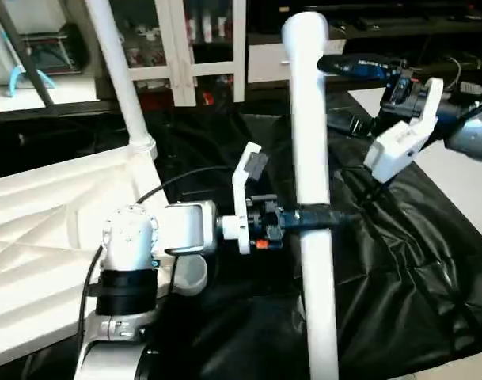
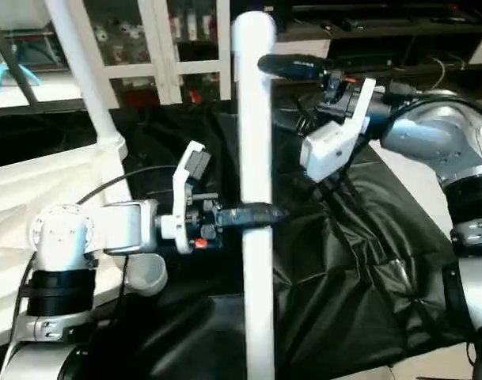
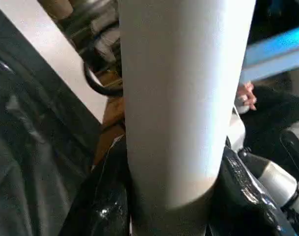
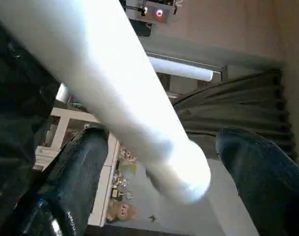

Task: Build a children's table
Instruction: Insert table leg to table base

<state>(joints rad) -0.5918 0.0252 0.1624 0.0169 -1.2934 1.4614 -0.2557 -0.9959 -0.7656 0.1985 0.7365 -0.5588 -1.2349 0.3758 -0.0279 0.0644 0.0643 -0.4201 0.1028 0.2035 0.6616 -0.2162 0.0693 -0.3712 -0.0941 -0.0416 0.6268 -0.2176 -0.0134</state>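
**Caller:** Closest to you is your own left forearm (image 1: 130,237), and out past it the left gripper (image 1: 312,218) is clamped across a white table leg (image 1: 313,158). That leg stands nearly upright, black fingers (image 3: 242,182) hugging it on both sides about halfway up.

**Spotter:** And your right gripper (image 2: 292,65)?

**Caller:** Up by the leg's top end, jaws spread wide. From the wrist you see one black finger (image 4: 80,172) on either side of the rounded tip, with daylight between finger and tube. It's around the leg, not gripping it.

**Spotter:** Count for the operator?

**Caller:** Two legs that I can see. The one in your left gripper, and a second leg (image 1: 118,71) already seated in a corner socket of the tabletop (image 1: 43,237), leaning slightly. One tabletop, lying underside up to your left, ribs showing. An empty round socket (image 2: 149,277) sits at its near corner, just under your left wrist.

**Spotter:** Surroundings?

**Caller:** Black sheeting (image 1: 415,269) covers the work surface, crumpled. A white glass-door cabinet (image 1: 201,39) stands behind. A cable trails off your left arm across the sheeting.
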